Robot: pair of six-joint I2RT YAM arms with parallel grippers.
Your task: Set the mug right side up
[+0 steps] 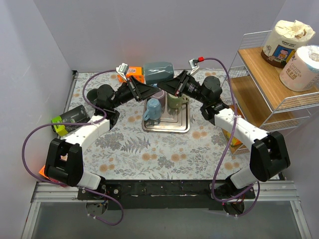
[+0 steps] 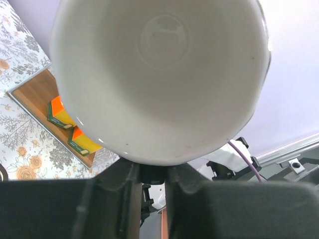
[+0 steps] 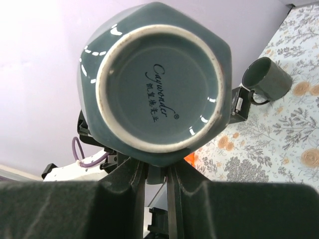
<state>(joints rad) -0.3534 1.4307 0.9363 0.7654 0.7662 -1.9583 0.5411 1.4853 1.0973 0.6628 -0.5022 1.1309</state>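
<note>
Both sets of jaws are drawn close together under the grey-blue mug (image 1: 159, 73). The left gripper (image 2: 152, 172) nips in just beneath its rim and the right gripper (image 3: 158, 172) just beneath its base, each with only a thin slot between the fingers and a bit of the mug caught in it. I can't make out exactly which part they pinch. The mug hangs in the air on its side above the far edge of the metal tray (image 1: 164, 130), held between the two arms. Its white inside faces the left wrist camera, and its six-sided bottom, printed with a maker's name, faces the right one. So it is neither upside down nor upright, but lying level. Below it on the tray stand three more mugs close together, a blue mug (image 1: 153, 110) on the left, a green mug (image 1: 174, 102) on the right and a purple-grey mug behind and between them. An orange box (image 1: 135, 73) sits just beside the held mug on its left. Over on the flowered table cover (image 1: 149, 149), well apart from the tray, a dark mug (image 3: 268, 79) stands upright with its mouth showing. At the right edge of the table stands a wire shelf (image 1: 259, 94) with wooden boards, and two wrapped paper rolls (image 1: 288, 40) sit on its top board.
</note>
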